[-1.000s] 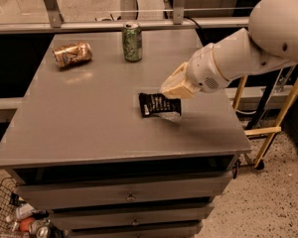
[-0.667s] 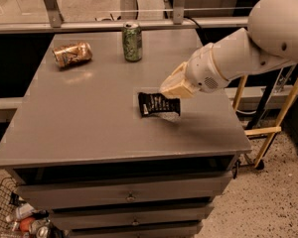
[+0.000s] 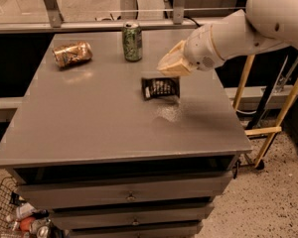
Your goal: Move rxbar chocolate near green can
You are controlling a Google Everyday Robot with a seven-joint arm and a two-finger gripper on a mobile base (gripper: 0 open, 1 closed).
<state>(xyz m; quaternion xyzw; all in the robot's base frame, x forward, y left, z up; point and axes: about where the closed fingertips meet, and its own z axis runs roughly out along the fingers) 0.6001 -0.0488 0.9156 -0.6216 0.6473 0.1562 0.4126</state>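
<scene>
The rxbar chocolate (image 3: pixel 160 88), a flat black wrapper with pale lettering, hangs just under my cream-coloured gripper (image 3: pixel 171 66) over the middle right of the grey table (image 3: pixel 89 128). The gripper is shut on the bar's top edge and holds it slightly above the tabletop. The green can (image 3: pixel 132 42) stands upright at the table's back, to the upper left of the bar, about a can's height away. My white arm (image 3: pixel 238 31) reaches in from the right.
A copper-coloured can (image 3: pixel 72 54) lies on its side at the back left of the table. A rail (image 3: pixel 89 26) runs behind the table. Drawers (image 3: pixel 131 197) sit below its front edge. A wooden frame (image 3: pixel 268 128) stands to the right.
My gripper and the rxbar chocolate have moved together away from the table's front, towards the back and the green can. The cans have not moved.
</scene>
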